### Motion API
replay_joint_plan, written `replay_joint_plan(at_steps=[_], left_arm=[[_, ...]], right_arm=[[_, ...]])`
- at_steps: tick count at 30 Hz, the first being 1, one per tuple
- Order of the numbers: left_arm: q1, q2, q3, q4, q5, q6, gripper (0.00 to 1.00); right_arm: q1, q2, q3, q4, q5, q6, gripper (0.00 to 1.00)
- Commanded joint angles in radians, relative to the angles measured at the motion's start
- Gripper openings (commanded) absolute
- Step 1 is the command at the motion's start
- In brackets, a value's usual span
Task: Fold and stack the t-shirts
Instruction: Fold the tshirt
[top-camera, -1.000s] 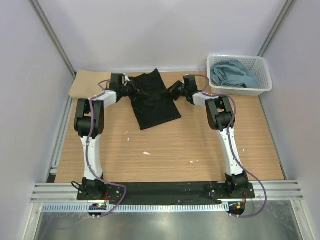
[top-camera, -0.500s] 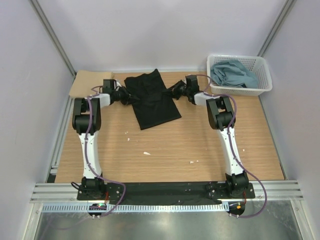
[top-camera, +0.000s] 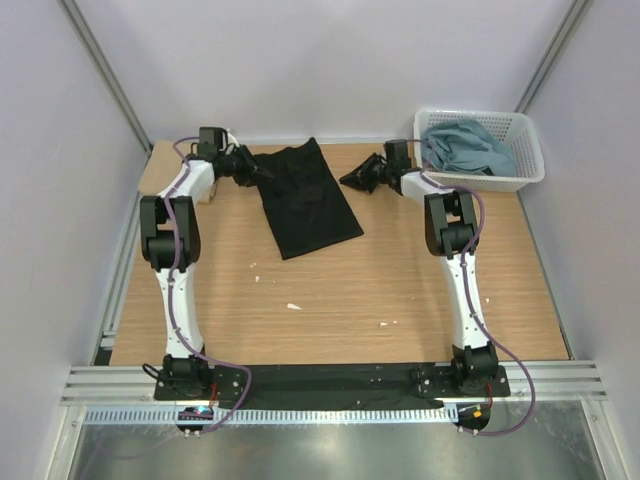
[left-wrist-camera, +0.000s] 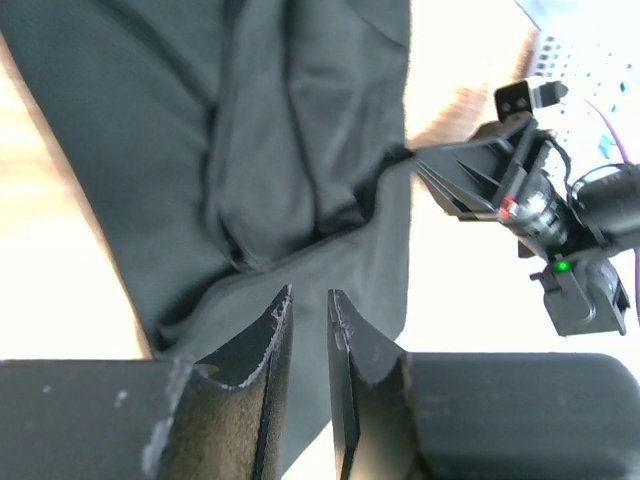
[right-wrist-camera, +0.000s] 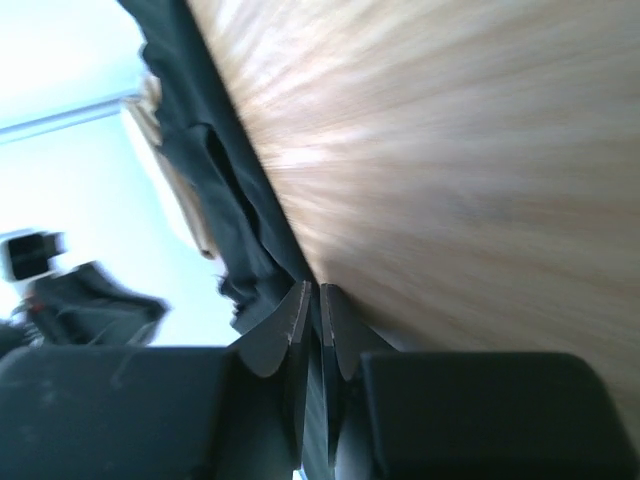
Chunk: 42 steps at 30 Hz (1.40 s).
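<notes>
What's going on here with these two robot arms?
Two arms are working a black t-shirt spread at the far middle of the table. The right arm's fingers are shut just off its right edge; the left arm's fingers sit at its left edge, barely apart, grip unclear. More blue-grey shirts wait in the basket.

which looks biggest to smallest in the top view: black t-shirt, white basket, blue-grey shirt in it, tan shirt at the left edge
1. white basket and black t-shirt: about alike, not ranked
2. blue-grey shirt
3. tan shirt: smallest as seen, partly behind the left arm
</notes>
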Motion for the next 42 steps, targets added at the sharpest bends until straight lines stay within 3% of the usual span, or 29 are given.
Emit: replay_joint_plan(at_steps=[1,3,6,10,16,24,33,42], left_arm=[[-0.015,-0.141,-0.027,-0.101,0.007,0.021,0.21],[-0.040,-0.181,-0.082,-0.082,0.026,0.000,0.20],[-0.089,-0.252,-0.279,0.009,0.071,-0.054,0.16],[-0.136,-0.328,-0.533,0.332,0.139,-0.241,0.10],[-0.156,-0.344,-0.737,0.538,0.177,-0.331,0.08],[-0.154,-0.355,-0.846,0.544,0.166,-0.302,0.06],[-0.153,-0.388,-1.007,0.558,0.134,-0.275,0.05],[-0.145,-0.375,-1.038,0.503,0.091,-0.244,0.03]], right_arm=[[-0.010,-0.135,0.065,-0.245,0.011,-0.190,0.15],[-0.003,-0.195,0.025,-0.282,0.012,-0.257,0.16],[0.022,-0.284,-0.070,-0.302,0.008,-0.300,0.17],[0.050,-0.410,-0.263,-0.241,-0.006,-0.328,0.19],[0.135,-0.502,-0.599,0.228,-0.123,-0.074,0.18],[0.224,-0.458,-0.695,0.360,-0.147,-0.004,0.16],[0.221,-0.421,-0.777,0.435,-0.169,0.005,0.15],[0.154,-0.418,-0.899,0.547,-0.198,0.023,0.14]])
